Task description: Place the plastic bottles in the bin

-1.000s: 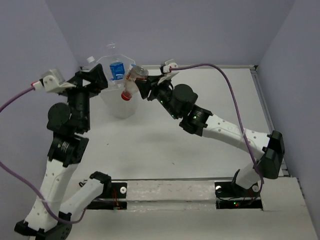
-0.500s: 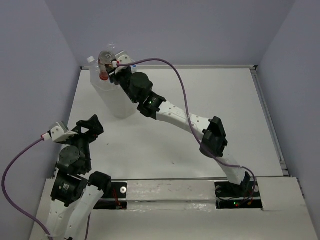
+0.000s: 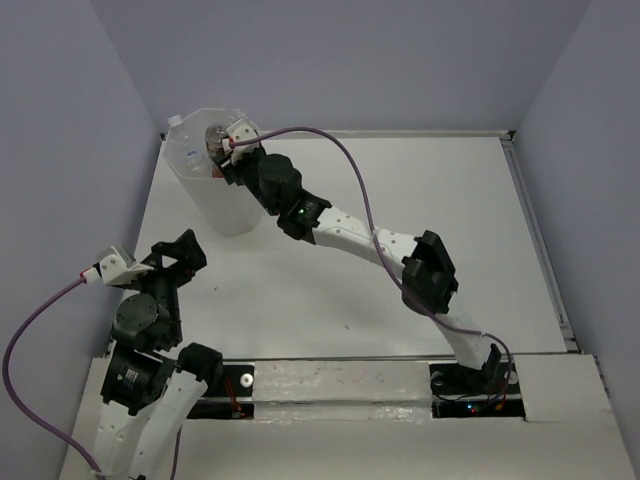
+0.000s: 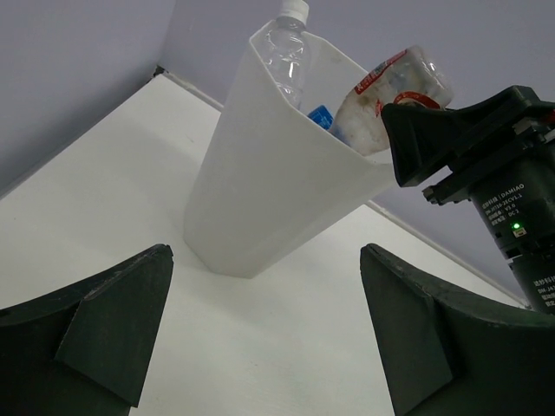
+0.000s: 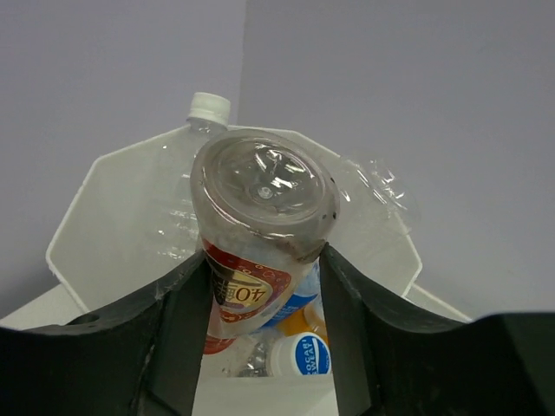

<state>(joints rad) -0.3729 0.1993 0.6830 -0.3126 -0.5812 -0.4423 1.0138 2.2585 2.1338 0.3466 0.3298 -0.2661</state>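
The tall white faceted bin [image 3: 218, 200] stands at the table's far left. My right gripper [image 3: 224, 152] hangs over its mouth, shut on a bottle with a reddish label [image 5: 260, 217] that points cap down into the bin [image 5: 78, 217]; both fingers [image 5: 182, 321] press its sides. Inside lie a white-capped clear bottle [image 5: 204, 121], a crinkled clear one [image 5: 373, 191], an orange one [image 5: 302, 321] and a blue-and-white cap [image 5: 303, 355]. My left gripper [image 4: 264, 329] is open and holds nothing. It sits high over the table, well short of the bin [image 4: 260, 191].
The purple back wall rises just behind the bin, and the left wall runs close beside it. My right arm [image 3: 350, 230] stretches diagonally across the table's middle. The left arm [image 3: 150, 310] is folded back at the near left corner.
The right arm swung the held bottle left over the bin and lowered it into the mouth. The left arm drew back from the bin to the near left.
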